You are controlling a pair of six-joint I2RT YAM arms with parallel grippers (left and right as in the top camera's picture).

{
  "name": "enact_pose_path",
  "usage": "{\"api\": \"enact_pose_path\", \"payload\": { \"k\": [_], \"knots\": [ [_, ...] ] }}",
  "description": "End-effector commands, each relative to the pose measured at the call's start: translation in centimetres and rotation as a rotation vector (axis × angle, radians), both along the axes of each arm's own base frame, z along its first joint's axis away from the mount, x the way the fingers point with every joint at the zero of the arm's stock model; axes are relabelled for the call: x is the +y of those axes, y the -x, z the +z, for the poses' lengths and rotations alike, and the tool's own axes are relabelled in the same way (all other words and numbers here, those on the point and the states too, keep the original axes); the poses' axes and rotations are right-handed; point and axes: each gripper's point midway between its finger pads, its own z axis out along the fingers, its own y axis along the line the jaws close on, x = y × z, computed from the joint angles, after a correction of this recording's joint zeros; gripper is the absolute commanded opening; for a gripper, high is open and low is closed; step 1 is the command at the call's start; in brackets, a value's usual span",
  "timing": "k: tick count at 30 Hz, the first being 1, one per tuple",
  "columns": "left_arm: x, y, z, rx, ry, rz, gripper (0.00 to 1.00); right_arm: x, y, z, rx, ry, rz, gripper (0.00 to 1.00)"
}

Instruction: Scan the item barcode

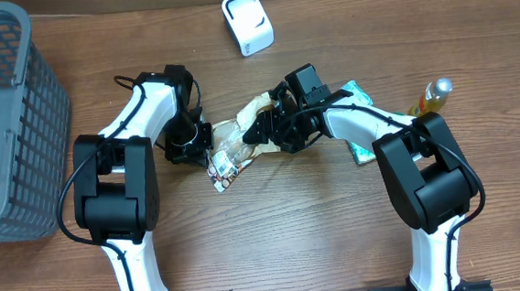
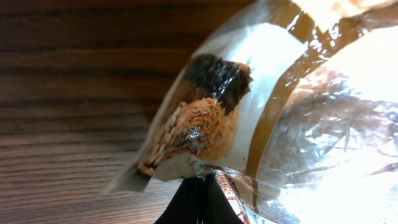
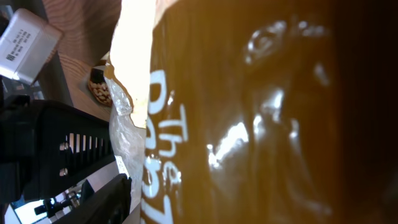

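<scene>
Snack packet point(image 1: 230, 140), brown and clear plastic, hangs crumpled between two robot arms just above the middle of the wooden table point(image 1: 294, 235). Its printed lower corner dips toward the boards. The left claw point(image 1: 205, 145) is clamped tight on the packet's near edge. In the left wrist view, its black fingertips point(image 2: 200, 198) pinch together over the film, just below a picture of food on the wrapper.

The right claw point(image 1: 264, 127) meets the packet's upper, browner end from the other side. Glossy brown wrapper with pale lettering fills almost all of the right wrist view, and that claw stands about half open.

Well back from the pair, near the far edge of the table, a white scanner point(image 1: 248, 22) stands apart from the packet. A gray mesh basket point(image 1: 10, 117) sits at the left edge. To the right, a teal pouch point(image 1: 359, 93) lies flat, partly under the right arm, and a bottle point(image 1: 431, 97) with a yellow body lies just beyond it.
</scene>
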Motion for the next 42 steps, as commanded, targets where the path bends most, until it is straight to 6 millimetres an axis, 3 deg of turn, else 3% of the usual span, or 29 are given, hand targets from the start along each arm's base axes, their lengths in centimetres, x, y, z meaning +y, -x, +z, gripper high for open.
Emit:
{"api": "enact_pose_path", "payload": {
  "k": [1, 12, 16, 33, 36, 42],
  "knots": [
    [-0.1, 0.0, 0.1, -0.012, -0.005, 0.000, 0.05, 0.3, 0.5, -0.5, 0.016, -0.018, 0.015, 0.57],
    [-0.1, 0.0, 0.0, -0.013, -0.006, 0.000, 0.05, 2.1, 2.0, 1.9, 0.030, -0.188, 0.127, 0.52],
    [0.0, 0.0, 0.0, -0.013, -0.007, 0.000, 0.06, 2.0, 2.1, 1.9, 0.034, -0.188, 0.127, 0.38],
    [0.3, 0.0, 0.0, -0.016, -0.025, -0.003, 0.07, 1.9, 2.0, 1.7, 0.038, -0.180, 0.122, 0.32],
    [0.3, 0.0, 0.0, -0.016, -0.027, -0.004, 0.07, 1.8, 1.9, 1.7, 0.038, -0.180, 0.119, 0.23],
    [0.3, -0.1, 0.0, -0.017, -0.027, -0.004, 0.07, 1.8, 1.9, 1.7, 0.005, -0.182, 0.145, 0.17]
  ]
}}
